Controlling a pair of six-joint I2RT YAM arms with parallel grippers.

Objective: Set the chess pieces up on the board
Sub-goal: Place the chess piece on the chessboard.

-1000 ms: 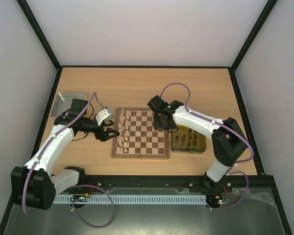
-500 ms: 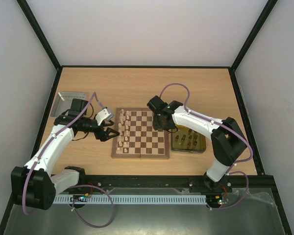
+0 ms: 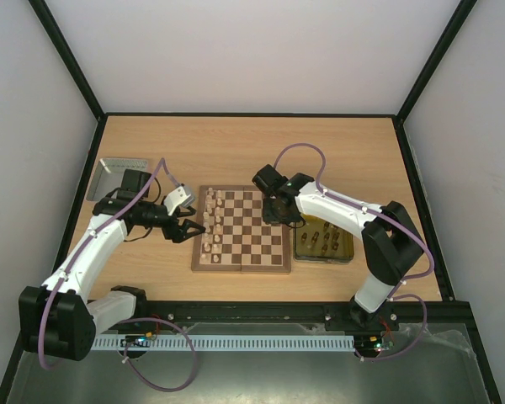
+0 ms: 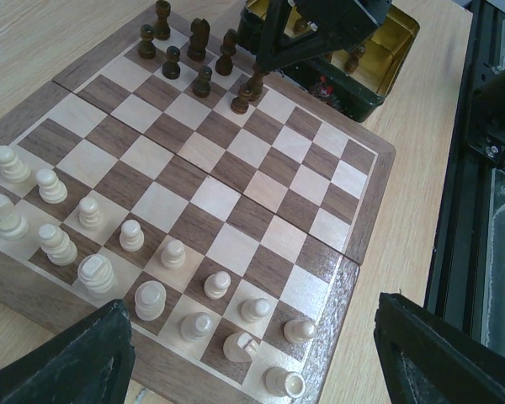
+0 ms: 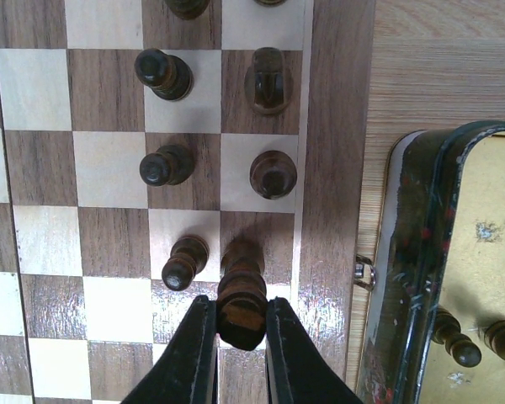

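- My right end effector (image 5: pixel 240 341) is pinched nearly shut on one dark chessman (image 5: pixel 240 290), gripped just under its head. I can't tell which piece it is.
- The relation that matters: the chessman hangs straight below the fingers with its long axis upright. Its base is over a dark square in the outermost column of the chessboard (image 5: pixel 337 126), on the edge beside the yellow tray (image 5: pixel 421 252).
- From the wrist view I can't tell whether the base is actually seated or a hair above the square. The left wrist view makes it look like it's down, but I wouldn't swear to it.
- Other dark chessmen (image 5: pixel 183 261) stand just beside it: one on the square to the side, more further along that edge. I reckon the release has to be straight up with no sideways drift, or a finger clips a neighbour.
- My left end effector (image 4: pixel 252 337) is spread wide with nothing in it, hovering at the opposite edge by the pale chessmen (image 4: pixel 132 236).
- The right arm is clearly the nearer one for the dark side. More dark pieces (image 5: pixel 452 337) wait in the yellow tray on the surface (image 3: pixel 236 151).
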